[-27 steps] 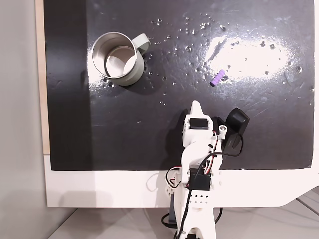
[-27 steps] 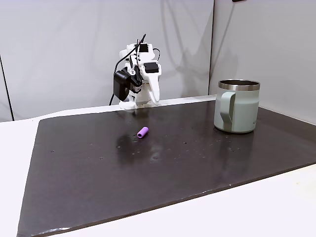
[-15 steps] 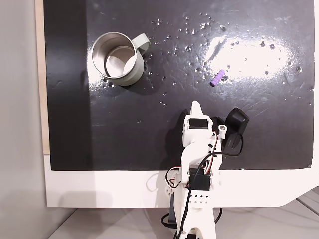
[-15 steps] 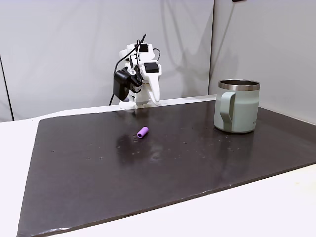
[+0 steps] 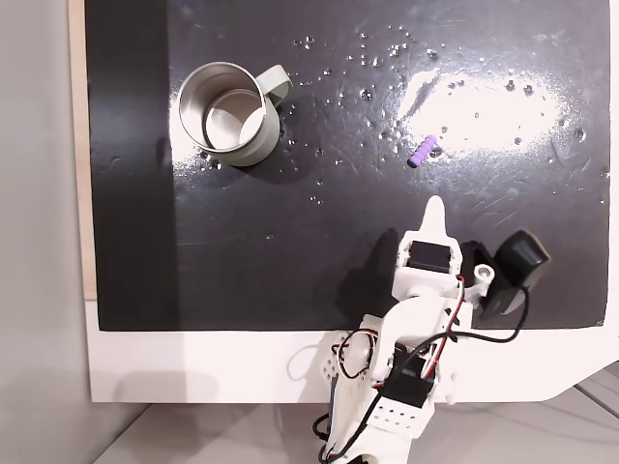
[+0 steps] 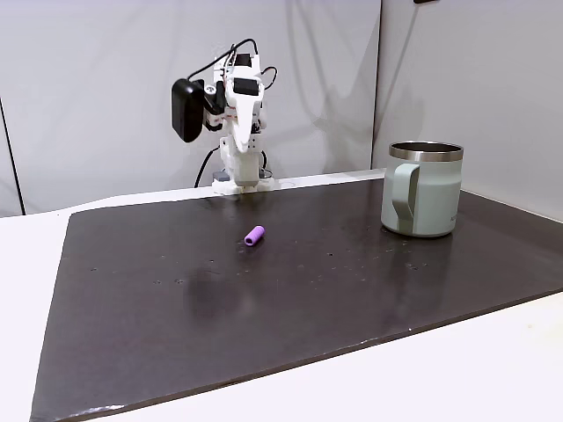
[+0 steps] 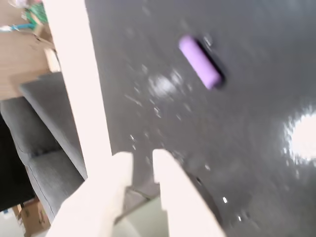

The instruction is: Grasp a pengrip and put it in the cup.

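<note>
Arm: a white arm with red and black wires stands at the edge of the dark mat (image 5: pixel 242 242), raised clear of it, with a black camera block (image 6: pixel 186 110) on its side.
Claw: the claw (image 7: pixel 142 159) points out over the mat toward the purple tube; in the wrist view its two pale fingers (image 7: pixel 168 182) lie close together with only a thin slit between them, nothing in it, so it is nearly clenched and empty. In the view from above, the claw (image 5: pixel 435 205) shows as one narrow white tip.
Purple tube: the small ribbed tube (image 5: pixel 422 150) lies flat on the mat beside a bright glare patch, apart from the claw tip and ahead of it. In the side view, the tube (image 6: pixel 254 236) rests alone on the mat in front of the arm's base. In the wrist view, the tube (image 7: pixel 200 62) lies slanted, blurred, with a short dark shadow at its lower end.
Mug: the metal mug (image 5: pixel 227 111) stands upright on the mat, well apart from the tube; from above it is at the upper left, its handle pointing right. In the side view, the mug (image 6: pixel 422 188) sits at the right with its pale handle facing the camera.
Surface: a white surface (image 6: pixel 422 378) carries the mat, which is speckled with small shiny spots.
</note>
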